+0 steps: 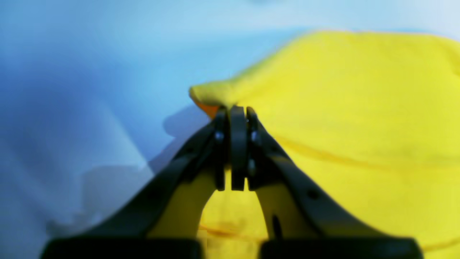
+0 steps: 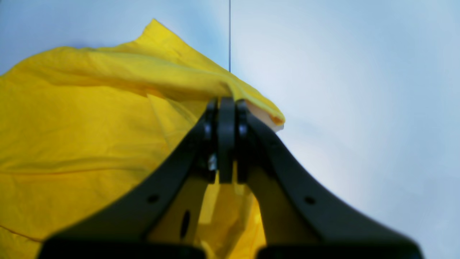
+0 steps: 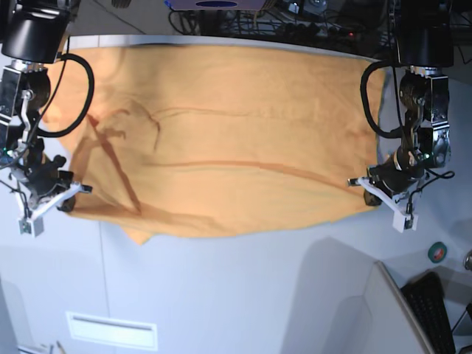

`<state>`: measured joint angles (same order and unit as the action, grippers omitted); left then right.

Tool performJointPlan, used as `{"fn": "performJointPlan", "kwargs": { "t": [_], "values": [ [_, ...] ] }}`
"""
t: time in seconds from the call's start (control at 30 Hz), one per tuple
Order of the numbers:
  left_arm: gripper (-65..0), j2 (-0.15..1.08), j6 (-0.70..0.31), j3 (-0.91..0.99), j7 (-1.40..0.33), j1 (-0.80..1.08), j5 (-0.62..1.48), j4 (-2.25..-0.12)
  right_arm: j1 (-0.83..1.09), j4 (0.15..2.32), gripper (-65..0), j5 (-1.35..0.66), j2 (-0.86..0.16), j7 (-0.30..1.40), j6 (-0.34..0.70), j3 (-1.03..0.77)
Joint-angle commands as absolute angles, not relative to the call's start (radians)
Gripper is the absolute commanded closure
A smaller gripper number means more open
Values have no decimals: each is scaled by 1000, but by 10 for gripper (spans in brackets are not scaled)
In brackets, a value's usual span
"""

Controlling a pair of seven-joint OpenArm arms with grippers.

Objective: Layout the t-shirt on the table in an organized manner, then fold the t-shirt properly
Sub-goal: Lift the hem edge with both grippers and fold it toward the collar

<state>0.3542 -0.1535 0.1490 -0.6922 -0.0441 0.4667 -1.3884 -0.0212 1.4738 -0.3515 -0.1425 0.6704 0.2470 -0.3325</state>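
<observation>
Black fingers of the left gripper (image 1: 233, 111) filled the foreground of the left wrist view, pressed together on a bunched corner of the shirt (image 1: 341, 108), which spread away toward 2 o'clock. Bare table (image 1: 90, 72) lay from 9 to 12 o'clock of that pinch, blurred but with nothing on it.

From the right wrist, the right gripper (image 2: 226, 102) was likewise clamped on a folded edge of the shirt (image 2: 82, 118); cloth ran off toward 9 o'clock, and plain table (image 2: 359, 90) stretched from 12 to 4 o'clock, crossed only by a thin seam line (image 2: 229, 36) at 12.

Seen from the base, the shirt (image 3: 221, 140) lay wide across the far half of the table (image 3: 243, 295), its far edge reaching the table's far rim at 12 o'clock. Its near edge ran roughly straight between the two grippers, with a small point of cloth sagging toward 7 o'clock. Creases crossed the fabric near 10 o'clock. Right gripper (image 3: 63, 198) held the corner at 9 o'clock, left gripper (image 3: 376, 186) the corner at 3 o'clock, each arm hanging down from above.

Open tabletop took up most of the near half, from 4 round to 8 o'clock. A white rectangular label (image 3: 112, 330) sat flat at 7 o'clock. At 4 o'clock, on the table beside a white box's slanted edge, stood a keyboard (image 3: 435, 313) and a small round green thing (image 3: 437, 251), well apart from the shirt. Cables and gear (image 3: 295, 18) crowded the far side at 12 o'clock.
</observation>
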Motion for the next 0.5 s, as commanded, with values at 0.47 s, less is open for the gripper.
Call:
{"fn": "performJointPlan", "kwargs": {
  "t": [0.47],
  "values": [
    [0,337,-151,45,-748,110,337,-1480,-36,1491,0,-358,-153,648,252,-335]
  ]
}}
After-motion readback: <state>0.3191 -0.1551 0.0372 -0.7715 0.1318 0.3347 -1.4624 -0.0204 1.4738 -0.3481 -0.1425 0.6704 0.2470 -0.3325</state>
